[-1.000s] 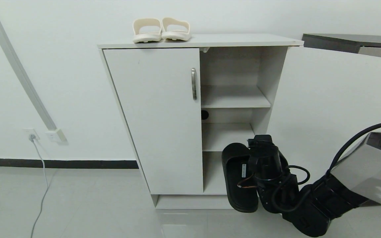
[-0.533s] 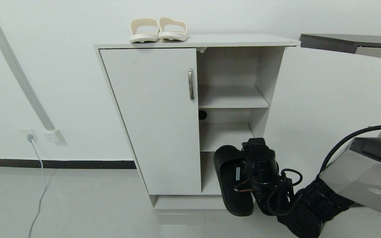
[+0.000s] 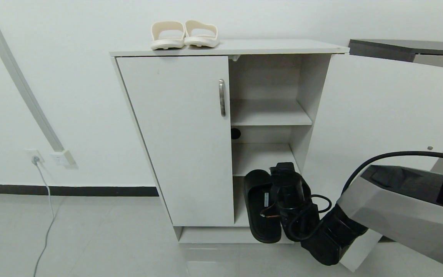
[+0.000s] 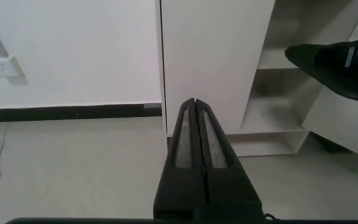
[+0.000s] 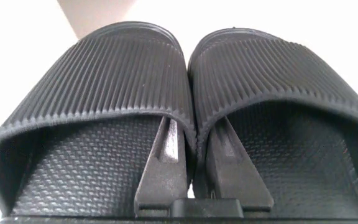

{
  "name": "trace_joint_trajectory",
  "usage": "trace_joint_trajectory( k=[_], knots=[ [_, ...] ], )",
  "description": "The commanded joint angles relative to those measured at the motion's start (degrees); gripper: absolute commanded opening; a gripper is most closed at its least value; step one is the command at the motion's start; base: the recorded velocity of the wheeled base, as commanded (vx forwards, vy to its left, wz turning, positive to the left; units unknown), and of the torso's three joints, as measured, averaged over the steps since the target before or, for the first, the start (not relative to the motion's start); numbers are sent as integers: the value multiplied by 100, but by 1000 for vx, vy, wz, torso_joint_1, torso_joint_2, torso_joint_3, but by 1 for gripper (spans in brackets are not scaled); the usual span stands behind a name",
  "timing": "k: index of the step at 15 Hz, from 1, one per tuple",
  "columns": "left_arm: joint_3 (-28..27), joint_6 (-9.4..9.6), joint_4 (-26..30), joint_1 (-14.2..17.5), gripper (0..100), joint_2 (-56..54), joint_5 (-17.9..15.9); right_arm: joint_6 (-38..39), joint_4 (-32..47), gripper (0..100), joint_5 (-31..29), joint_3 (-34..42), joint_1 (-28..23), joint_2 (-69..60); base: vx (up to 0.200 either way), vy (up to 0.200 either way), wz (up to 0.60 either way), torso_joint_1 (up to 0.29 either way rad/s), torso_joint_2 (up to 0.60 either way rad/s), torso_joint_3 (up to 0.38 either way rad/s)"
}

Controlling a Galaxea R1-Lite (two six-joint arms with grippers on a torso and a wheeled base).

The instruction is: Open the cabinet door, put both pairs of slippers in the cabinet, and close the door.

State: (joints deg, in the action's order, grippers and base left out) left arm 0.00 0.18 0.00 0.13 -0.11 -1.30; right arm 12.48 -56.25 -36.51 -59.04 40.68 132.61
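White cabinet door (image 3: 379, 115) open. Black ribbed rubber slippers (image 3: 254, 207) clamped in right gripper (image 5: 197, 158) at bottom shelf (image 3: 240, 215) mouth. Cream foam slippers (image 3: 185, 34) at twelve o'clock, not yet stored. Left gripper (image 4: 194, 134) jaws together, empty. Door closing pending.

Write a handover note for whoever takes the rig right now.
Right gripper: shut on the black slippers, held on edge at the mouth of the cabinet's bottom shelf, not set down yet.
Left gripper: shut, empty, low before the cabinet.
Done: right door open.
To do: set the black slippers inside, move the beige slippers from the cabinet top into it, close the door.
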Motion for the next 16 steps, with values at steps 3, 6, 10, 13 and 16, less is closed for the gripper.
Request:
trace_joint_trajectory(
  k=[3, 6, 10, 13, 16],
  knots=[
    [0, -1, 0, 4, 0, 11, 7, -9, -9, 0, 4, -143, 1, 274, 0, 0, 0, 1, 1, -41],
    [0, -1, 0, 4, 0, 20, 7, 0, 307, 0, 4, -758, -16, 503, 0, 0, 0, 4, 1, -170],
    [0, -1, 0, 4, 0, 11, 7, 9, 272, 0, -58, -793, -34, 485, 0, 0, 0, 4, 2, -195],
    [0, -9, 0, 4, 0, 11, 7, -255, -431, 0, -234, -714, -43, 494, 0, 0, 0, 4, 4, -162],
    [0, -9, 0, 4, 0, 11, 7, -1301, -1969, 0, -251, -389, -139, 714, 0, 0, 0, 0, 0, 0]
  ],
)
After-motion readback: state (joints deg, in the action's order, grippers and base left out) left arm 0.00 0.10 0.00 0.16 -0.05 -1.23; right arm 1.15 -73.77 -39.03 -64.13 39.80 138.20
